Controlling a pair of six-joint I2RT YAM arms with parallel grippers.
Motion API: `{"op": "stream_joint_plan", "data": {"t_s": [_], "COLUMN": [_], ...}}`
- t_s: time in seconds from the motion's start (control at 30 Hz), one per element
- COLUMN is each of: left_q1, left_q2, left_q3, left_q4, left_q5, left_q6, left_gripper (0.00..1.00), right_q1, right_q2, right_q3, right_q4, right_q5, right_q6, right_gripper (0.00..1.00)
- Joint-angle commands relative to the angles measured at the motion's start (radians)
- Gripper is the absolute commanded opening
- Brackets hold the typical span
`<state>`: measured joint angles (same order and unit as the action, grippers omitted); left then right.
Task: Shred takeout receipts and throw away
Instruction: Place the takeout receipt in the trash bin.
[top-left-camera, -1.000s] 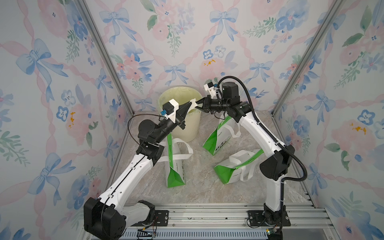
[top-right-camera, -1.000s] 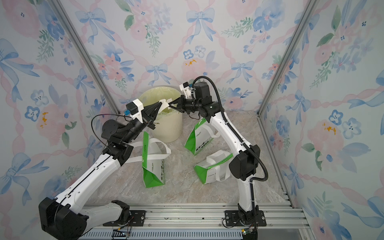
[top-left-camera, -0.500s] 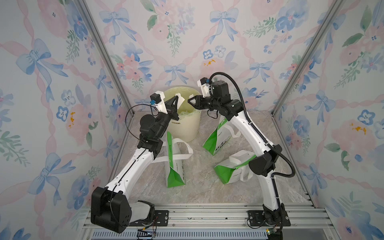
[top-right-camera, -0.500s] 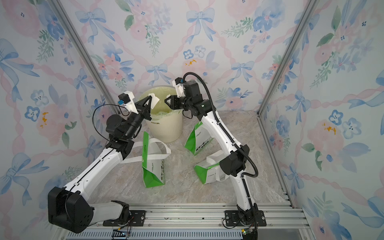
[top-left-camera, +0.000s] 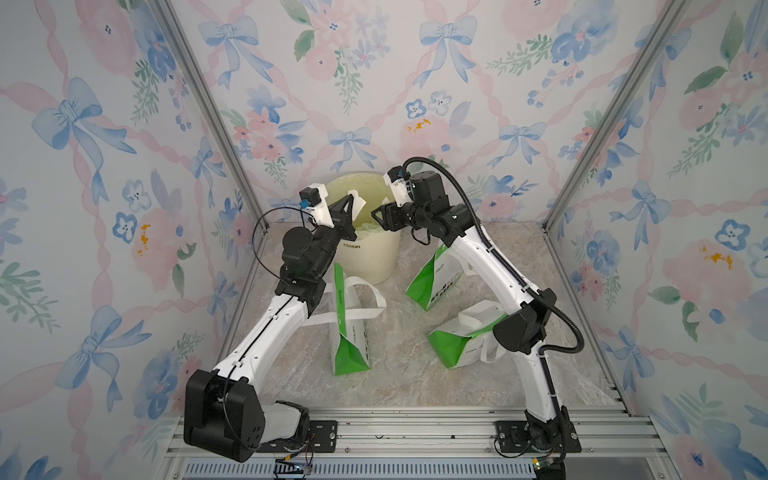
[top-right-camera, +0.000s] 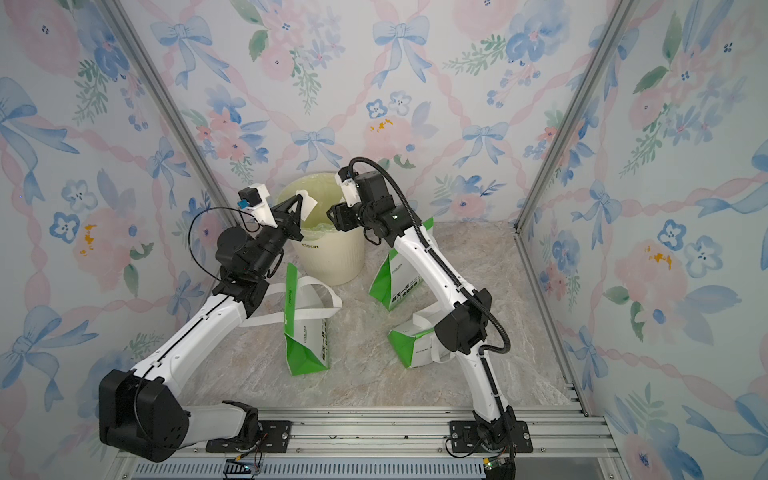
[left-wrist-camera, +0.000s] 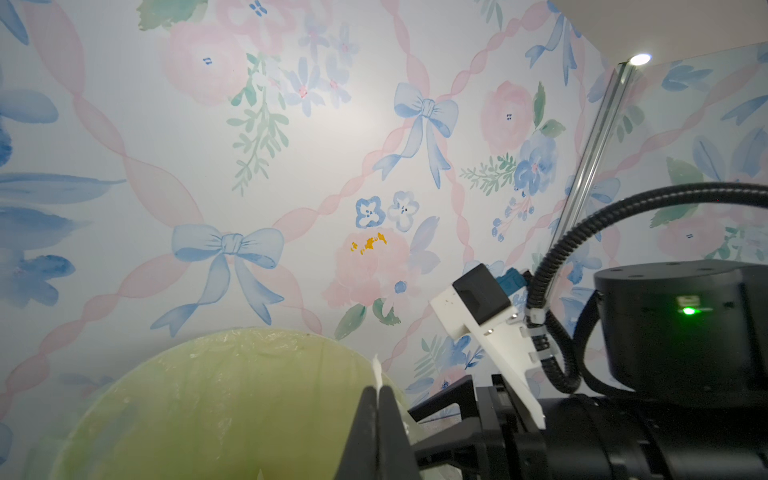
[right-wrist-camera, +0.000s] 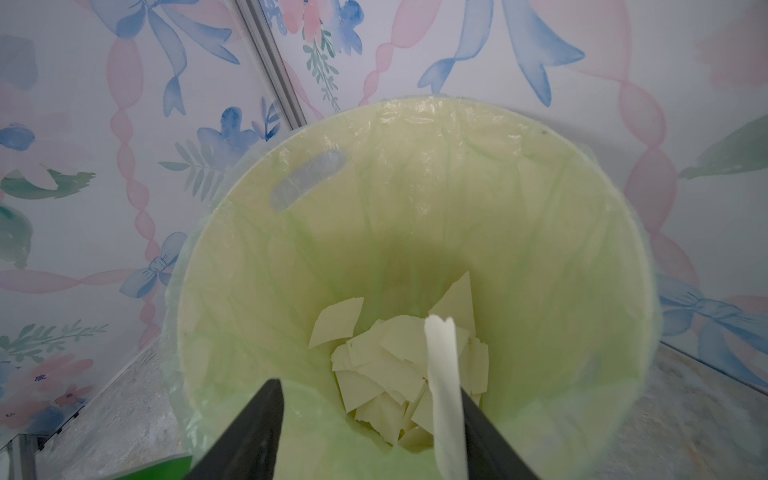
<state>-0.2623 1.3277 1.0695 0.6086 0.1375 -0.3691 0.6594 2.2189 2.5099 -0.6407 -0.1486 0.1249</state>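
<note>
White receipt strip (right-wrist-camera: 444, 386) clings inside my parted right claw (right-wrist-camera: 368, 386) over the waste bin (right-wrist-camera: 415, 187), so I should open wider; my left claw (left-wrist-camera: 379, 392) pinches another scrap (left-wrist-camera: 377, 368).

In the left wrist view the bottom edge cuts off the left tool (left-wrist-camera: 379, 388) below its fingertips. The receipt scrap (left-wrist-camera: 377, 368) pinched there shows edge-on only, as a thin sliver. The bin (left-wrist-camera: 208, 395) is cropped too. In the right wrist view the white strip (right-wrist-camera: 444, 374) is blurred; whether it touches the right tool (right-wrist-camera: 370, 388) cannot be told. In a top view the right arm covers part of the lying bag (top-left-camera: 461, 347), whose print is too small to read.
</note>
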Motion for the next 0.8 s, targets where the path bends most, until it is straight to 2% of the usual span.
{"op": "stream_joint_plan", "data": {"t_s": [0.0, 0.13, 0.3, 0.33, 0.43, 0.5, 0.6, 0.77], "left_q1": [0.009, 0.008, 0.008, 0.009, 0.009, 0.01, 0.018, 0.029], "left_q2": [0.046, 0.11, 0.209, 0.223, 0.235, 0.237, 0.241, 0.212], "left_q3": [0.052, 0.124, 0.26, 0.276, 0.291, 0.297, 0.317, 0.334], "left_q4": [-0.073, -0.152, -0.339, -0.357, -0.365, -0.367, -0.368, -0.369], "left_q5": [-0.009, 0.006, -0.003, -0.004, -0.035, -0.056, -0.061, -0.037], "left_q6": [-0.025, -0.03, -0.021, -0.019, -0.01, -0.001, 0.001, 0.021], "left_gripper": [0.0, 0.0, 0.0, 0.08, 0.43, 0.55, 0.62, 0.63], "right_q1": [0.014, 0.014, 0.011, 0.012, 0.013, 0.012, 0.008, -0.009], "right_q2": [-0.08, -0.097, -0.094, -0.093, -0.09, -0.086, -0.072, -0.058], "right_q3": [-0.015, -0.026, -0.028, -0.028, -0.027, -0.028, -0.025, -0.025], "right_q4": [-0.019, -0.026, -0.026, -0.023, -0.011, 0.001, 0.023, 0.074], "right_q5": [0.023, 0.003, -0.029, -0.035, -0.05, -0.066, -0.104, -0.206], "right_q6": [-0.031, -0.031, 0.013, 0.019, 0.033, 0.046, 0.082, 0.206], "right_gripper": [0.63, 0.64, 0.63, 0.63, 0.63, 0.62, 0.62, 0.61]}}
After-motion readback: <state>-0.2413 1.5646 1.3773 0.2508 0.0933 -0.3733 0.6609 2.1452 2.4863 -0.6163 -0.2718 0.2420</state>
